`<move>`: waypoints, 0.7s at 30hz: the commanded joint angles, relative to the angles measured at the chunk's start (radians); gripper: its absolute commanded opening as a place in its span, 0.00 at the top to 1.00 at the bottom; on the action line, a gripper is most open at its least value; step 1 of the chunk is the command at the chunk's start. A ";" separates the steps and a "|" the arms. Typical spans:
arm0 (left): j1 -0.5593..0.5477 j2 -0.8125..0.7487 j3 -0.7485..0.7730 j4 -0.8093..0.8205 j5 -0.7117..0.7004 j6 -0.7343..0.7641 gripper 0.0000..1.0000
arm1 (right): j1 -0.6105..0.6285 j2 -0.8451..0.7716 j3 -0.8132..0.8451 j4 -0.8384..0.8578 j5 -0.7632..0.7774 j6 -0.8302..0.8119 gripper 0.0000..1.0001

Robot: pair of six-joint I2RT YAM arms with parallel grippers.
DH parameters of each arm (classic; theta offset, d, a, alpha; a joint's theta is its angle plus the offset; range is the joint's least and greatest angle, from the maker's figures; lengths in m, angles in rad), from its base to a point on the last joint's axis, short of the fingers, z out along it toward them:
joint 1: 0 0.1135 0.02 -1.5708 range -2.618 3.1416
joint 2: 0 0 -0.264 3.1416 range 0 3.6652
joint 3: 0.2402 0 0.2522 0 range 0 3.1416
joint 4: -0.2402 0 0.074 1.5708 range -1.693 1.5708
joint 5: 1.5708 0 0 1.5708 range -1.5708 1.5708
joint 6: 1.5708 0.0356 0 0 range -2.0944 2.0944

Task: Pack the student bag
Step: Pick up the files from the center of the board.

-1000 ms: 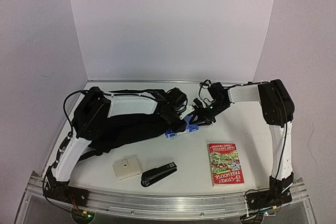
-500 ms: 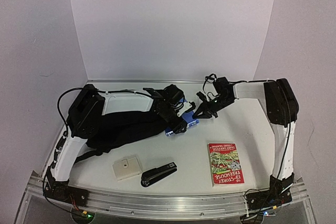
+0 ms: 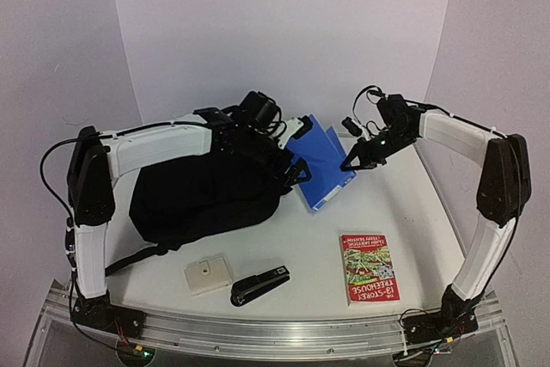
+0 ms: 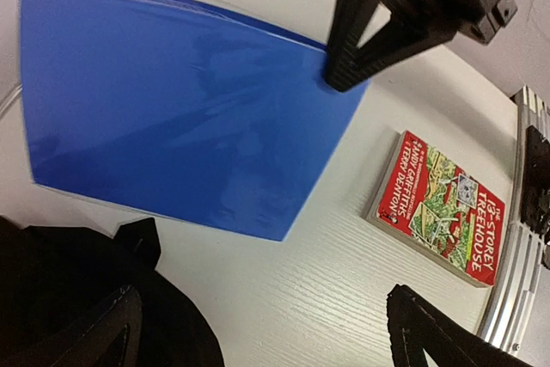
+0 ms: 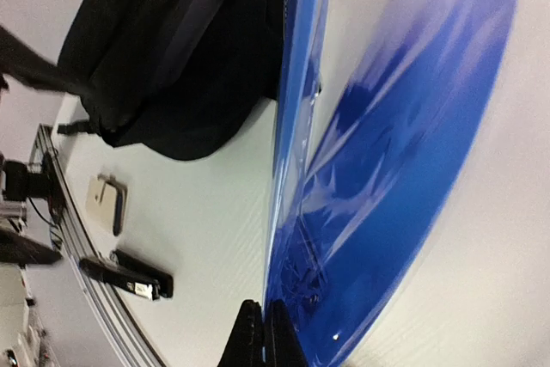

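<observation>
Right claw (image 3: 350, 166) clamped on glossy blue plastic folder (image 3: 322, 165); left claw (image 4: 266, 333) spread wide, holding nothing.
Folder stands tilted beside the large black fabric backpack (image 3: 202, 199), which lies left of centre on the white wood-grain worktop (image 3: 387, 212); red paperback (image 3: 368, 266) near the front rail; plain pale walls (image 3: 275, 32) behind and at both sides.

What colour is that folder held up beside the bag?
The folder is glossy blue, clearest in the left wrist view.
</observation>
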 commanded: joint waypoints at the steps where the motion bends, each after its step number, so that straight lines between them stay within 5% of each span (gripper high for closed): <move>1: 0.057 -0.101 -0.072 0.055 0.033 -0.001 0.00 | 0.026 -0.085 0.014 -0.176 0.121 -0.238 1.00; 13: 0.121 -0.105 -0.151 0.129 0.144 0.132 0.00 | 0.205 -0.208 -0.016 -0.265 0.405 -0.560 1.00; 21: 0.142 -0.214 -0.392 0.384 0.197 0.274 0.00 | 0.298 -0.269 -0.001 -0.260 0.519 -0.676 1.00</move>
